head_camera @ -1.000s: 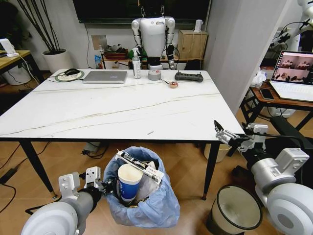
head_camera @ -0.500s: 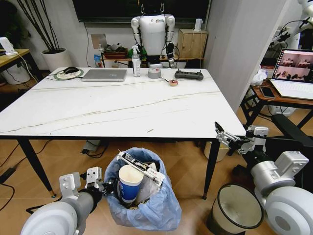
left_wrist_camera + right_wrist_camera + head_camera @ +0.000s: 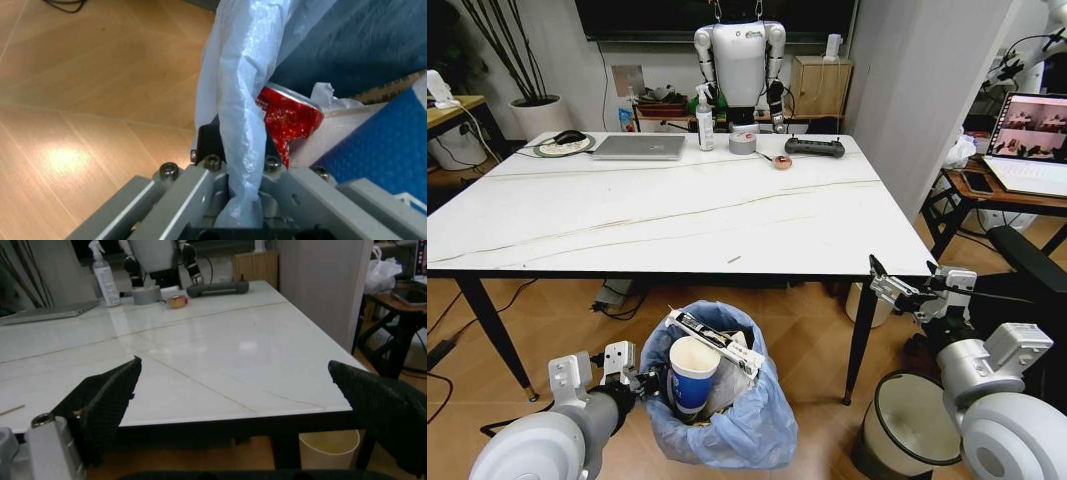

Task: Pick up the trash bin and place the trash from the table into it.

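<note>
The trash bin, lined with a crinkled light-blue bag, is held up off the floor before the table's front edge. A blue paper cup and a torn cardboard box stick out of the bin. My left gripper is shut on the bin's left rim. In the left wrist view the left gripper pinches the bag, with a red soda can and the blue cup just inside. My right gripper hangs open by the table's front right corner, its pads wide apart. A thin scrap lies on the marble top.
A plain cream bin stands on the floor under my right arm. A silver laptop, spray bottle, tape roll and black controller line the table's far edge. A side desk with an open laptop is at the right.
The whole head picture has shifted slightly, so the camera moved. My right gripper sits a little lower against the table's corner. The left gripper still holds the bin's rim.
</note>
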